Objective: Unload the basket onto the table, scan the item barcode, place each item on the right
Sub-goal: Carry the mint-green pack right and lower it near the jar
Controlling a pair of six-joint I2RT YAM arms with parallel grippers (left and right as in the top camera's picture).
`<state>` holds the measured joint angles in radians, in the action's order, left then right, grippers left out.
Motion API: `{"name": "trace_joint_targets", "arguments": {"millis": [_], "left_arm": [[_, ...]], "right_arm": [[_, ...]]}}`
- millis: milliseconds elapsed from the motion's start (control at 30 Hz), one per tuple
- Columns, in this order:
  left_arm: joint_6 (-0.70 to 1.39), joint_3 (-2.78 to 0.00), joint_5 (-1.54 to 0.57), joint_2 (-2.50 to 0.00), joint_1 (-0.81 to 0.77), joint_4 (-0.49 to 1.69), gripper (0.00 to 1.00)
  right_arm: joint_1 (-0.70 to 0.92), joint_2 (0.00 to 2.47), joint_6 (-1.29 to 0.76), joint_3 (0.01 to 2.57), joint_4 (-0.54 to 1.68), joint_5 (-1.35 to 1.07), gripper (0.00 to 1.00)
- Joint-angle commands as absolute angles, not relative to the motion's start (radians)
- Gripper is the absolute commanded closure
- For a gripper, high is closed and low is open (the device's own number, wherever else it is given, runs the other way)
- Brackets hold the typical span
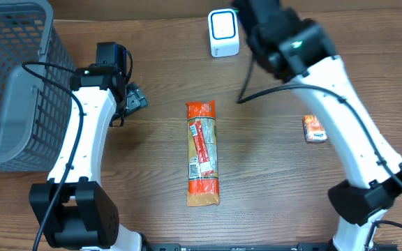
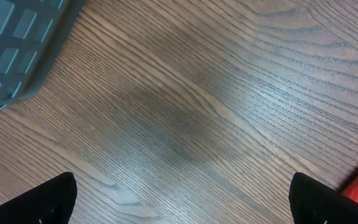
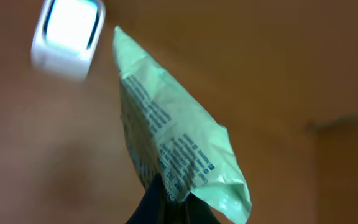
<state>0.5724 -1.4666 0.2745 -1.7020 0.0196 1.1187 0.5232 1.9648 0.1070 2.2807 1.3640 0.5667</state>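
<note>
my right claw [image 3: 168, 206] is clenched tight on the bottom edge of a green packet [image 3: 179, 143]. the packet is thin and crinkly, with small dark print on the side i can see. it sticks up and away from the claw, and its far tip points toward the white scanner [image 3: 67, 37]. in the right wrist view the scanner looks blurry, and the packet's tip is just beside it. i cannot tell if they touch, and i cannot pick out a barcode in the print. from above, my right arm covers the claw and the packet, up at the far edge of the desk [image 1: 271, 174] right next to the scanner.

my left claw [image 1: 132, 97] is let go, its two fingers [image 2: 36, 202] spread wide with only bare wood between them. it hangs low over the desk beside the grey basket [image 1: 5, 84].

a long orange snack packet [image 1: 202, 153] lies flat in the middle of the desk, between my two arms. a small orange packet [image 1: 315, 129] lies off to the right, close to my right arm.
</note>
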Motion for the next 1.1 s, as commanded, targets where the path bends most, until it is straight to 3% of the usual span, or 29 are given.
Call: {"name": "trace_joint_targets", "arguments": {"millis": [0,200,467,700,800,900,1000,1067], "left_arm": [[0.561,-1.481,0.288,-1.683,0.012,1.118,0.0],[0.561,-1.481,0.288,-1.683,0.012,1.118,0.0],[0.561,-1.481,0.288,-1.683,0.012,1.118,0.0],[0.561,-1.481,0.288,-1.683,0.012,1.118,0.0],[0.561,-1.481,0.288,-1.683,0.012,1.118,0.0],[0.561,-1.481,0.288,-1.683,0.012,1.118,0.0],[0.561,-1.481,0.288,-1.683,0.012,1.118,0.0],[0.561,-1.481,0.288,-1.683,0.012,1.118,0.0]], "right_arm": [[0.435,1.976,-0.031,2.277,1.487,0.265,0.96],[0.295,1.993,-0.03,2.111,1.66,0.006,0.96],[0.251,1.993,-0.031,1.747,1.531,-0.028,0.95],[0.251,1.993,-0.055,1.622,1.456,0.017,0.78],[0.251,1.993,-0.06,1.622,1.464,0.05,0.61],[0.251,1.993,-0.061,1.622,1.462,0.054,0.38],[0.251,1.993,-0.088,1.623,1.447,0.045,0.36],[0.257,1.993,-0.086,1.622,1.425,-0.031,0.4]]}}
